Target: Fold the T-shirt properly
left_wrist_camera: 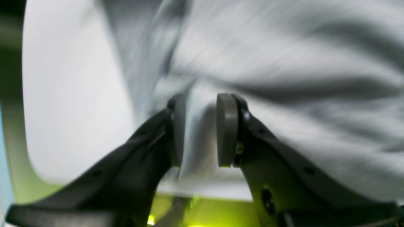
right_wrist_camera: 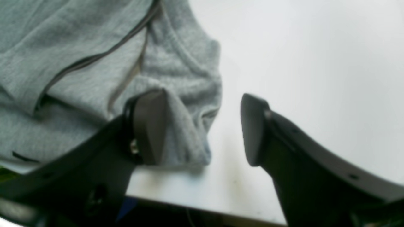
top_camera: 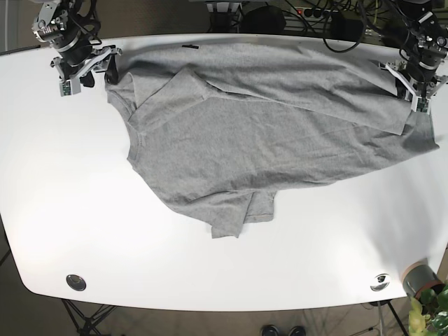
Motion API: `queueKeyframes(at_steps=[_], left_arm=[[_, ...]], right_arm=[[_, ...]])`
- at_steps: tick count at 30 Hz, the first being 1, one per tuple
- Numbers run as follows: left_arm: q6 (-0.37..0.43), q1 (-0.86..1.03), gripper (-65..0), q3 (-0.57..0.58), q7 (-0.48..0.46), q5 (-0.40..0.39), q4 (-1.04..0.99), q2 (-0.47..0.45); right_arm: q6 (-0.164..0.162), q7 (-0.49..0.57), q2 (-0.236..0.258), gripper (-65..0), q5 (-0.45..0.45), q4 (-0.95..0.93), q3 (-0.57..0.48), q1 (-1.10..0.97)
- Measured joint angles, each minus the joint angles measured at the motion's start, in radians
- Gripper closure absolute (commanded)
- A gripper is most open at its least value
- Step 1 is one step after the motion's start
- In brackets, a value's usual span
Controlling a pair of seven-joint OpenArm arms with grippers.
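Note:
The grey T-shirt (top_camera: 245,133) lies spread and creased across the white table (top_camera: 140,245), with a flap folded over along the far side. In the base view my left gripper (top_camera: 415,87) is at the shirt's far right edge. Its wrist view is blurred and shows the left gripper (left_wrist_camera: 202,97) part open over a fold of the T-shirt (left_wrist_camera: 284,47), with creases running out from the pads. My right gripper (top_camera: 87,70) is at the far left corner. There the right gripper (right_wrist_camera: 202,96) stands open, one finger over the edge of the T-shirt (right_wrist_camera: 79,37) and the other over bare table (right_wrist_camera: 300,63).
Two silver discs (top_camera: 75,282) (top_camera: 380,282) sit near the table's front edge. A potted plant (top_camera: 423,283) stands off the front right corner. Cables (top_camera: 336,21) lie behind the far edge. The table edge (right_wrist_camera: 189,205) runs just below the right gripper.

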Motion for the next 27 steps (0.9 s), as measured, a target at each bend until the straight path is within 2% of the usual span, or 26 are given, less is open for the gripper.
queueKeyframes(at_steps=[9,14,17,21,27], left_arm=[[0.004,-0.080,-15.7,-0.004,0.007,0.066,-0.034,-0.008],[0.005,-0.150,-15.7,-0.003,0.005,0.163,-0.127,-0.008],[0.003,-0.181,-15.7,-0.003,0.011,0.169,-0.163,-0.021],[0.004,-0.214,-15.8,-0.004,0.002,0.162,-0.175,-0.033],[0.004,-0.256,-16.0,0.003,0.005,0.156,-0.233,-0.028]], right_arm=[[0.001,-0.002,0.011,-36.6,-0.006,0.014,-0.007,0.102],[-0.007,-0.002,0.016,-44.5,-0.085,-0.008,-0.099,0.175],[0.009,-0.003,0.003,-46.9,-0.113,-0.023,-0.154,0.207],[-0.008,0.003,0.007,-46.6,-0.141,-0.024,-0.184,0.218],[0.000,-0.002,0.007,-46.6,-0.149,-0.027,-0.225,0.212]])
